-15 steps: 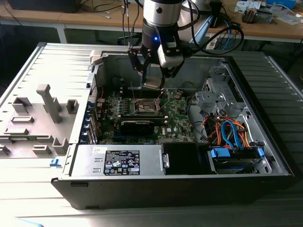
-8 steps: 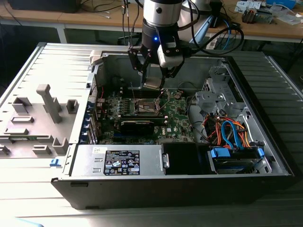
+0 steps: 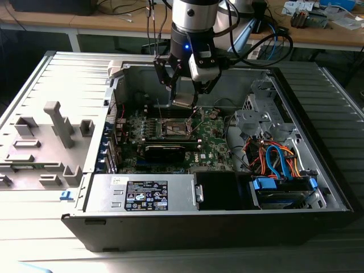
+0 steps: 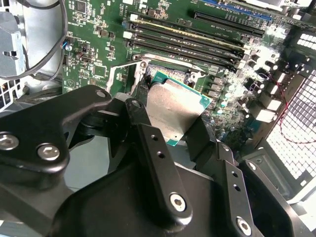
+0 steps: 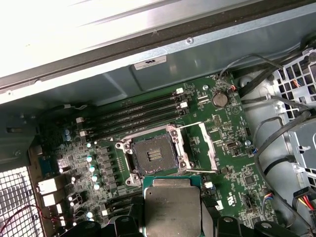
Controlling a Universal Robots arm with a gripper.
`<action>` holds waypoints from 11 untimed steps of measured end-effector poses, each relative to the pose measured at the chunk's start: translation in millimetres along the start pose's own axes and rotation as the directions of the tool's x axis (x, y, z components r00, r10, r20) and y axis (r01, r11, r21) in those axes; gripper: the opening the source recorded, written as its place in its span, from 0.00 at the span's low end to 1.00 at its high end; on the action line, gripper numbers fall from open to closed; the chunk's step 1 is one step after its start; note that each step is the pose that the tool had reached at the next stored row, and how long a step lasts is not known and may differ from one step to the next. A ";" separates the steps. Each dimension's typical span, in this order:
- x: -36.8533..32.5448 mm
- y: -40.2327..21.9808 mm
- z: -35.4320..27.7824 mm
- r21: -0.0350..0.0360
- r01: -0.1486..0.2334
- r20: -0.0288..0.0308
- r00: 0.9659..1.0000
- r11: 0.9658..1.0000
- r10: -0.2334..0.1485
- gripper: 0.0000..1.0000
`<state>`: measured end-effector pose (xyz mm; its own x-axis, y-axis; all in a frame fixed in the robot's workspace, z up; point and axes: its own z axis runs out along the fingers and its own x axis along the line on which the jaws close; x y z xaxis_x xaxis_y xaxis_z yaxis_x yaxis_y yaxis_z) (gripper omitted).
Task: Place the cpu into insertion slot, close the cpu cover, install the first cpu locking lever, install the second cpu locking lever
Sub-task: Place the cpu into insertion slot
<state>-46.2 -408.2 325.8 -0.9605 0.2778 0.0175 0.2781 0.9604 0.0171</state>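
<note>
Gripper: the gripper (image 3: pixel 183 95) hangs over the middle of the open computer case (image 3: pixel 227 224), above the green board (image 5: pixel 232 165).
Fingers: in the second wrist view the black fingers (image 4: pixel 148 136) pinch the cpu from two opposite edges.
Cpu: the cpu (image 4: pixel 173 111) is held in the air with its silvery-grey face towards the wrist cameras and a green edge showing around the metal. In the first wrist view the cpu (image 5: pixel 173 207) sits just beside the socket's near edge and is not in it.
Insertion slot: the insertion slot (image 5: pixel 154 155) lies open, with a dark centre and a silvery rim and nothing seated in it. In the exterior view the insertion slot (image 3: pixel 175 128) is below the gripper.
Cpu cover: the cpu cover (image 5: pixel 208 148) is swung open, a thin silvery frame at the side of the socket, clear of its centre.
Memory slots: the long dark memory slots (image 5: pixel 138 116) run along the far side of the socket.
Case contents: a grey power supply (image 3: pixel 148 193) lies at the near edge of the case, and a bundle of orange and blue cables (image 3: pixel 278 159) lies at the exterior view's right.
</note>
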 end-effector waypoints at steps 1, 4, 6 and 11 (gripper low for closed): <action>0.0 0.0 0.1 0.000 -0.001 0.000 1.000 1.000 0.001 0.55; 0.0 0.0 0.1 0.000 -0.004 0.000 1.000 1.000 0.004 0.55; 0.0 0.0 0.2 0.000 -0.006 0.000 1.000 1.000 0.006 0.55; 0.0 0.0 0.4 0.000 -0.011 0.000 1.000 1.000 0.011 0.55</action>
<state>-46.2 -408.2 325.4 -0.9573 0.2887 0.0175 0.2890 0.9572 0.0171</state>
